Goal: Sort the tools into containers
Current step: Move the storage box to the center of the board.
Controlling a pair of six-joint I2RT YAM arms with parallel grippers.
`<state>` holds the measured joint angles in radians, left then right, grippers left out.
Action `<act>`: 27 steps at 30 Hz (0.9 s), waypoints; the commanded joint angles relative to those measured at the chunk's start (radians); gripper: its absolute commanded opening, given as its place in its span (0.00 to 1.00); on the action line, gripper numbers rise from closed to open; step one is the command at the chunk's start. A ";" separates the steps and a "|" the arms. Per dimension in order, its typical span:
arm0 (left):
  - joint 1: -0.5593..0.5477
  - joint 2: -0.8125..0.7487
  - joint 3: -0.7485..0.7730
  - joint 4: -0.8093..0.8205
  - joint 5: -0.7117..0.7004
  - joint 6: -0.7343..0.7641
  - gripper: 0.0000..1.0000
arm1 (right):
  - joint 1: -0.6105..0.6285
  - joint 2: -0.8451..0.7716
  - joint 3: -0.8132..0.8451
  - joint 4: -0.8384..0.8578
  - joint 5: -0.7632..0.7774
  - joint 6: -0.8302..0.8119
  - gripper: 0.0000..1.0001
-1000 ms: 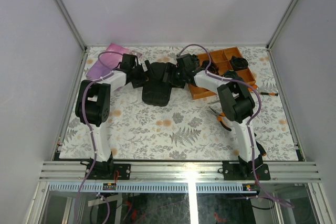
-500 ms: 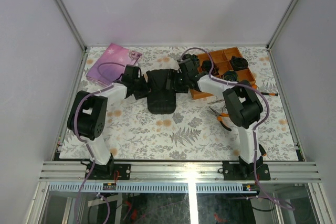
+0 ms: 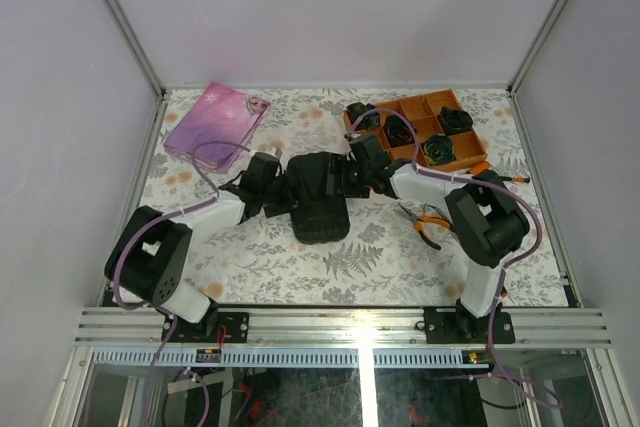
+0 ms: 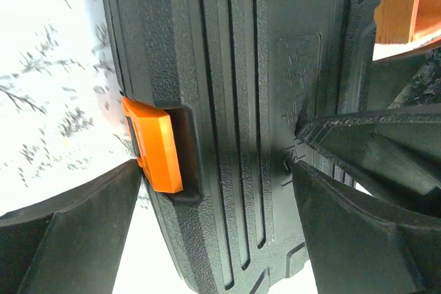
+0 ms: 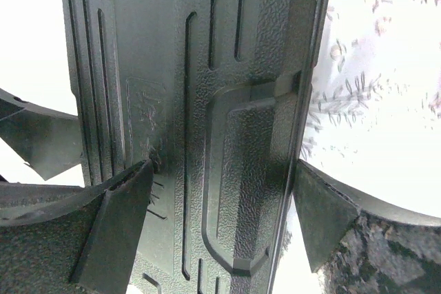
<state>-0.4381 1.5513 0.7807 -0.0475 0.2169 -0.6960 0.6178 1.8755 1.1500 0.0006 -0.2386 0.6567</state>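
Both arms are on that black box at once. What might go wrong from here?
The left fingers and right fingers both sit at the tool case, close together; they could bump or tug against each other. One left finger sits right by the orange latch and might snag it. The pliers lie beside the right arm and could get swept.

Left pincer [image 3: 288, 199], right pincer [image 3: 345, 180]: both low, inward, jaws wide

A table [image 3: 330, 267] in leaf-and-flower print fills a booth of plain pale-lilac walls [image 3: 330, 7], silver posts [image 3: 120, 22] at the far corners, a ribbed aluminium rail [image 3: 340, 325] along the near edge, under soft, even light.
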 commanded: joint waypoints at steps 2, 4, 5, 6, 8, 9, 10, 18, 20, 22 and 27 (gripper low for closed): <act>-0.099 -0.082 -0.110 0.019 -0.041 -0.044 0.87 | 0.039 -0.094 -0.119 -0.048 0.053 -0.038 0.85; -0.115 -0.129 -0.147 0.021 -0.066 -0.052 0.87 | 0.039 -0.129 -0.151 -0.050 0.066 -0.043 0.85; -0.119 -0.152 -0.163 0.020 -0.074 -0.053 0.88 | 0.039 -0.146 -0.165 -0.054 0.072 -0.046 0.86; -0.121 -0.186 -0.180 0.016 -0.083 -0.054 0.88 | 0.038 -0.164 -0.173 -0.058 0.075 -0.051 0.86; -0.120 -0.240 -0.202 -0.007 -0.105 -0.053 0.90 | 0.039 -0.201 -0.187 -0.070 0.082 -0.058 0.87; -0.121 -0.268 -0.208 -0.023 -0.117 -0.050 0.91 | 0.039 -0.207 -0.192 -0.073 0.081 -0.062 0.88; -0.121 -0.295 -0.208 -0.042 -0.131 -0.047 0.93 | 0.039 -0.242 -0.200 -0.072 0.081 -0.067 0.88; -0.119 -0.475 -0.165 -0.193 -0.248 -0.010 1.00 | 0.039 -0.409 -0.263 -0.059 0.102 -0.081 0.97; -0.119 -0.514 -0.164 -0.216 -0.275 -0.015 1.00 | 0.039 -0.453 -0.284 -0.055 0.115 -0.081 1.00; -0.119 -0.552 -0.169 -0.226 -0.295 -0.021 1.00 | 0.039 -0.494 -0.304 -0.054 0.139 -0.080 0.99; -0.119 -0.621 -0.189 -0.238 -0.336 -0.045 1.00 | 0.039 -0.565 -0.330 -0.092 0.248 -0.078 0.99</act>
<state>-0.5556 0.9718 0.5873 -0.2577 -0.0483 -0.7292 0.6491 1.3670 0.8333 -0.0719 -0.1059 0.5938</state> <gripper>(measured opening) 0.996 0.993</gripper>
